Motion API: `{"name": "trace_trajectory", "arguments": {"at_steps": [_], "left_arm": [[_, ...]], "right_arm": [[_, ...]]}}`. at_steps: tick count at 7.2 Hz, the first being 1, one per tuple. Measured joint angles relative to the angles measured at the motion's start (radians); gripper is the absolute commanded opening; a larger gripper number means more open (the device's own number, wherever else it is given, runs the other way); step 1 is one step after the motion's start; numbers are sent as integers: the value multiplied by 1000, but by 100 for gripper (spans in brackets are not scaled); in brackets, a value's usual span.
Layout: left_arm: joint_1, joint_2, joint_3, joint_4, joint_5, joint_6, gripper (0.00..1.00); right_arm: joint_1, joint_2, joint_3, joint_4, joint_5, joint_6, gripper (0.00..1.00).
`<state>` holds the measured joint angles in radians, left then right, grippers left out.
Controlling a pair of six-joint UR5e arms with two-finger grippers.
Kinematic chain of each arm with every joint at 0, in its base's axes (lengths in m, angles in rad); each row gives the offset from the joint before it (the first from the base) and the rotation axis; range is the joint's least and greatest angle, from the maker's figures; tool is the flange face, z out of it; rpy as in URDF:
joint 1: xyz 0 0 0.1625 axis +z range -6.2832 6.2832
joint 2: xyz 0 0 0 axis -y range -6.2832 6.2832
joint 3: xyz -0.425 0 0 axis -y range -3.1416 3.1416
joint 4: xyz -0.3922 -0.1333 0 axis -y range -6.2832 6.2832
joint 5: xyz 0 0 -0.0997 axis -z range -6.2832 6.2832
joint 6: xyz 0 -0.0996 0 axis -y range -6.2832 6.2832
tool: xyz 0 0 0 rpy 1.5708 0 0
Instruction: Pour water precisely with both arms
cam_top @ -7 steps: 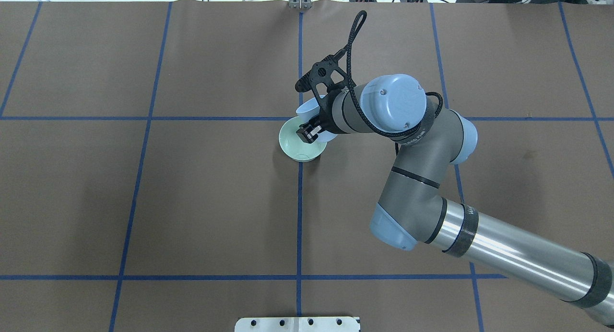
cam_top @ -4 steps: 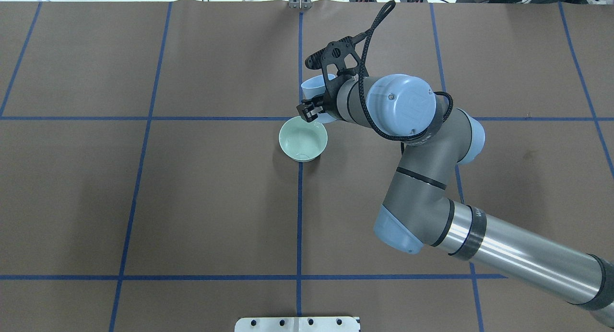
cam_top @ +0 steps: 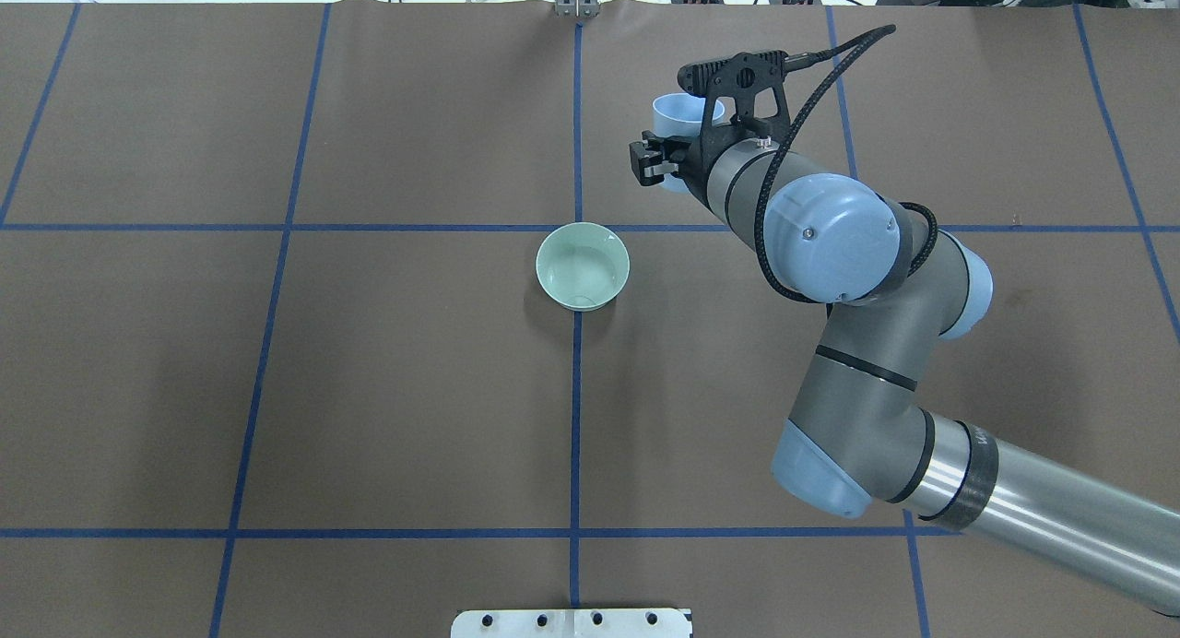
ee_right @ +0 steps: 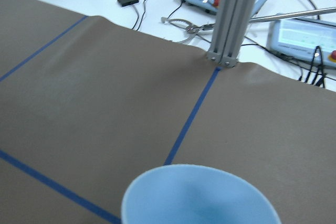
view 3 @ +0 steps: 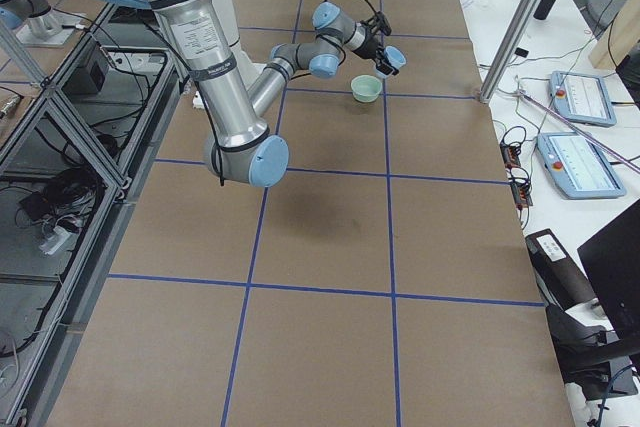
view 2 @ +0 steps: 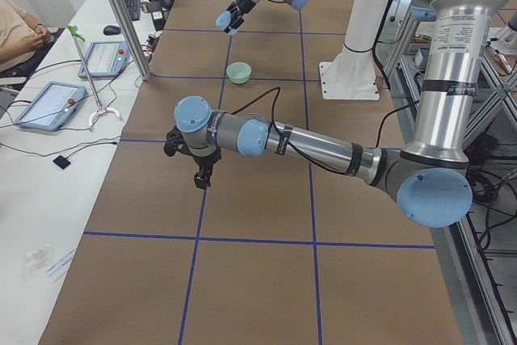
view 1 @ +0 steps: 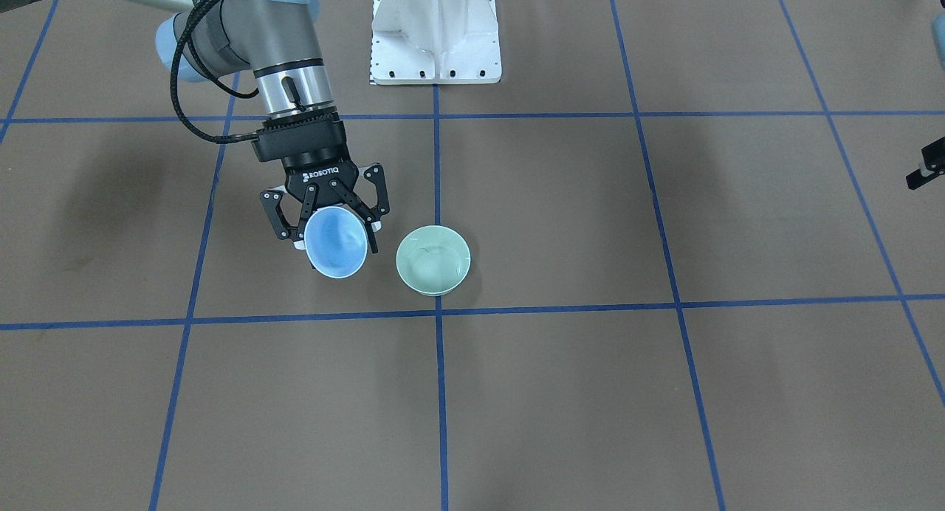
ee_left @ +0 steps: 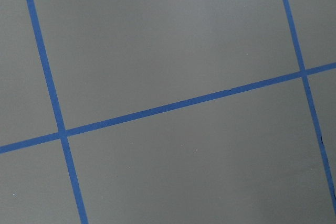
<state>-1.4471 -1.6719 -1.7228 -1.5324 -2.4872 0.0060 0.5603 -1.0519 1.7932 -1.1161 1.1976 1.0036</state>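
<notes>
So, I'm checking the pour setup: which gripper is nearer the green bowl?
Right. The right gripper, holding the blue cup, hangs just beside the bowl, on the robot's right of it. The left gripper is far off to the robot's left, over bare mat.

One camera looks forward and down on the table (cam_top: 369, 389) from above the white pedestal (cam_top: 572, 622), seen at its bottom edge; another faces it from across, steeply down, pedestal at top centre. Both share the green bowl (cam_top: 583, 267) mid-frame, as do two distant cameras at the table's ends. The right wrist camera sits close over the blue cup (ee_right: 199, 198), bottom centre; the left wrist camera looks closely onto blue tape lines (ee_left: 157, 109).
</notes>
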Motion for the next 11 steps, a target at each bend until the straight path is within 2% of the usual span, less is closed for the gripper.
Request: {"name": "trace_trajectory", "arguments": {"at_steps": [3, 8, 11], "left_arm": [[0, 0, -2, 0, -6, -2, 100], [1, -4, -9, 0, -7, -4, 100], [1, -8, -11, 1, -8, -6, 100]], "right_arm": [[-12, -107, 6, -10, -201, 190, 0], [-20, -407, 12, -16, -402, 480, 0], [-83, -558, -18, -14, -519, 638, 0]]}}
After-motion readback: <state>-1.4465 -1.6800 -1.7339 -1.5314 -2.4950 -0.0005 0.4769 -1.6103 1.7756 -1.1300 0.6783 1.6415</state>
